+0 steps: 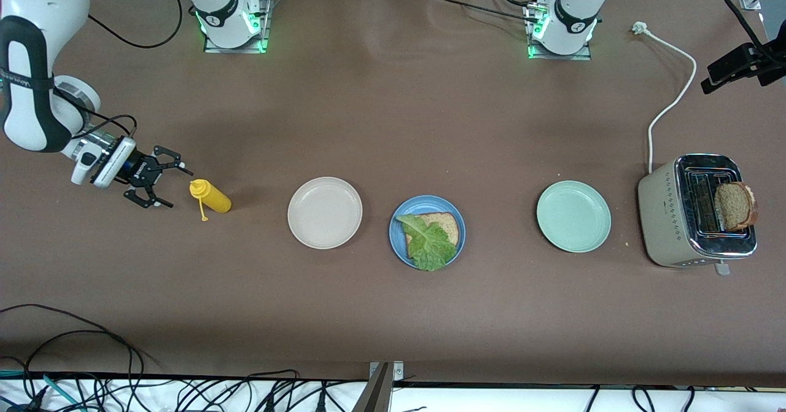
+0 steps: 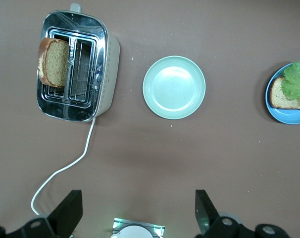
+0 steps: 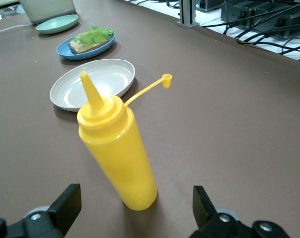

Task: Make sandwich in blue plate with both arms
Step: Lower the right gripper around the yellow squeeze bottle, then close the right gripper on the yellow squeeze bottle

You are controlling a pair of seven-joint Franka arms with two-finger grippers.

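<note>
From the front view we see a matte brown counter [image 1: 393, 123]. At its middle sits the round blue plate [image 1: 398, 240] with a raised rim, carrying one grainy brown bread slice [image 1: 445, 223] and a ruffled green lettuce leaf [image 1: 428, 245] draped over it toward 6 o'clock. At the plate's 9 o'clock lies a smooth beige-white plate [image 1: 325, 212]; at its 3 o'clock a pale green plate [image 1: 573, 216]. Toward the left arm's end stands a cream toaster [image 1: 666, 218] with a shiny metal top, a second bread slice [image 1: 734, 206] poking from one slot. The right tool [image 1: 161, 182] hangs at the right arm's end, fingers spread wide, holding nothing, just beside a yellow squeeze bottle [image 1: 212, 196].

In the left wrist view we look down on the toaster [image 2: 108, 64], its white cord [image 2: 66, 168] and the green plate [image 2: 174, 87]; the left tool [image 2: 137, 213] stands wide and bare, apparently high over the counter.

In the right wrist view the glossy, cone-tipped bottle [image 3: 118, 148] stands between the spread fingers [image 3: 66, 203], its cap dangling on a strap.
</note>
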